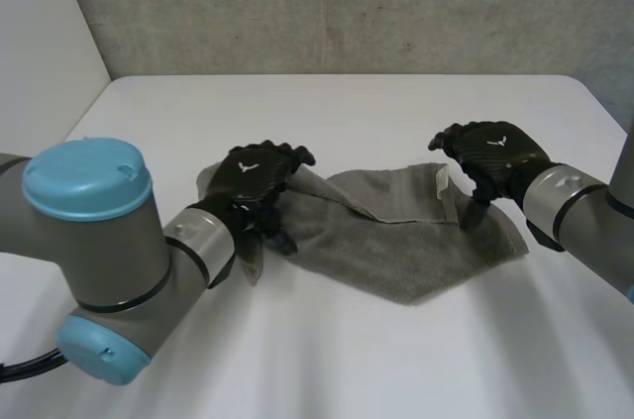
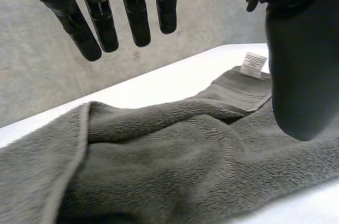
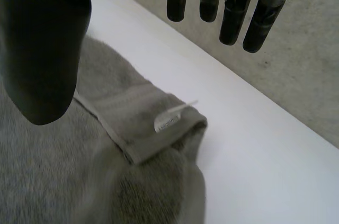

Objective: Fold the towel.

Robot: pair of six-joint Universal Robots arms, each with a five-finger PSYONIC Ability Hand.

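A grey towel (image 1: pixel 396 251) lies rumpled and partly folded over itself across the middle of the white table (image 1: pixel 347 112). My left hand (image 1: pixel 256 179) hovers over the towel's left end. In the left wrist view its fingers (image 2: pixel 100 23) are straight and apart from the thumb, with the towel (image 2: pixel 185 160) below the palm and nothing held. My right hand (image 1: pixel 492 155) hangs above the towel's right end, next to a white label (image 1: pixel 443 181). In the right wrist view its thumb (image 3: pixel 42 49) and fingers are spread open over the folded hem and label (image 3: pixel 168 122).
A grey wall (image 1: pixel 347 3) rises behind the table's far edge. Bare table top lies in front of the towel (image 1: pixel 347 360) and behind it. The table's left edge (image 1: pixel 84 107) and right corner (image 1: pixel 594 92) are near the arms.
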